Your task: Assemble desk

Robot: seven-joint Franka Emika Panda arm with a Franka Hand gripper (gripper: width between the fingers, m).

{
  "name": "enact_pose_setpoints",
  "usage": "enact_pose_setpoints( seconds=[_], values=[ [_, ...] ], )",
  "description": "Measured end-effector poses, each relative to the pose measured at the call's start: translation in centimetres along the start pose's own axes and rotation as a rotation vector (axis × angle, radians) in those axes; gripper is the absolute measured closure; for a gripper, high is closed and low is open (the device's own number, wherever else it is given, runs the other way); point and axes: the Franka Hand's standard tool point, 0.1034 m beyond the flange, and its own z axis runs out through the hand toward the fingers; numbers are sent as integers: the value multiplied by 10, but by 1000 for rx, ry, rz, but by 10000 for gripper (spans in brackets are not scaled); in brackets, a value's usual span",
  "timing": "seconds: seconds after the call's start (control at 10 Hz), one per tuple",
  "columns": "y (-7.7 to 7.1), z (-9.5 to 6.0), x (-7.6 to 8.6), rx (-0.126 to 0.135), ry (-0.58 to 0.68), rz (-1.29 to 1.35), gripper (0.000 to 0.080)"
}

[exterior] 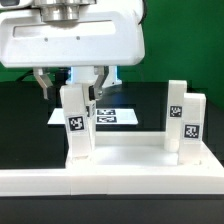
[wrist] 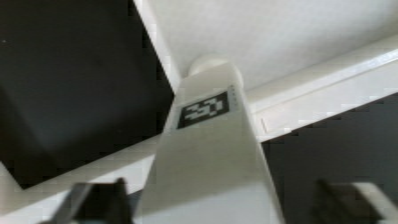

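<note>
The white desk top (exterior: 125, 157) lies flat at the front of the exterior view. A white square leg (exterior: 77, 125) with a black-and-white tag stands upright at its left end. My gripper (exterior: 73, 92) hangs over this leg with a finger on either side of its upper part. In the wrist view the same leg (wrist: 206, 130) runs between the dark fingers (wrist: 102, 200), with a narrow gap showing on each side, so the jaws are open around it. Two more tagged legs (exterior: 175, 120) (exterior: 194, 125) stand upright at the top's right end.
The marker board (exterior: 110, 115) lies on the black table behind the legs. A long white rail (exterior: 35, 185) runs along the very front, below the desk top. A green wall backs the scene.
</note>
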Motion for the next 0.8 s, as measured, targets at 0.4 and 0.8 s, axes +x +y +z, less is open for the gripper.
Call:
enact_pose_setpoints(
  seconds=[0.4,0.8],
  values=[
    [-1,0,0,2,-1,253,511],
    [-2,2,-3,11,-1,784,511]
  ],
)
